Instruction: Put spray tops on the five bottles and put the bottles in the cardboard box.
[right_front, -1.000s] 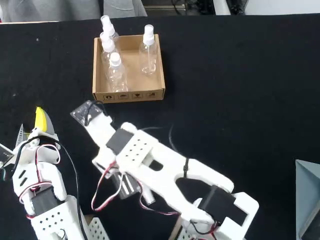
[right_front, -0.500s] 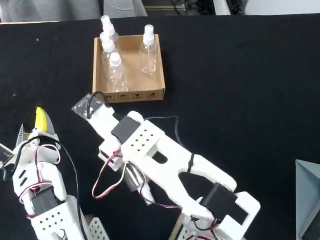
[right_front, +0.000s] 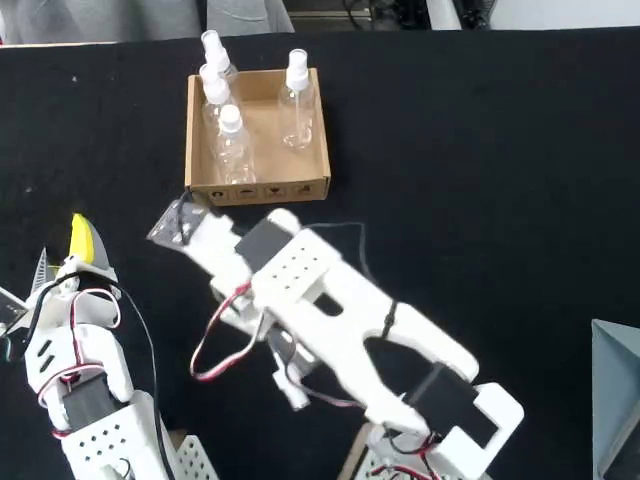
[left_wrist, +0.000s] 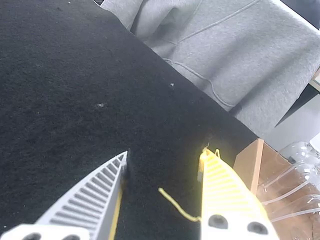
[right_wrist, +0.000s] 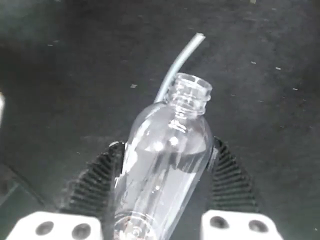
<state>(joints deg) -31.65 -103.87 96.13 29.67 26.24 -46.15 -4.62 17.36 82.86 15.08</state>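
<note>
- Right gripper (right_wrist: 167, 146) is clamped on a clear bottle (right_wrist: 170, 130), with a black ribbed jaw pressed against each side.
- I read the bottle's neck as bare thread with an open mouth, pointing away from the wrist.
- A thin tube (right_wrist: 181, 60) lies on the black table (right_front: 480, 150) just past that mouth; I cannot tell if the two touch.
- From above, the right arm (right_front: 330, 320) runs diagonally from the near edge, and its wrist end sits just short of the cardboard box (right_front: 257, 190).
- Four capped bottles (right_front: 232, 140) are in the box: three down its left side, one on the right.
- Left gripper (left_wrist: 164, 154) is part open with nothing between the fingers, low over the table off the box's near-left corner.
- Grey fabric (left_wrist: 225, 50) lies beyond the table's far edge.
</note>
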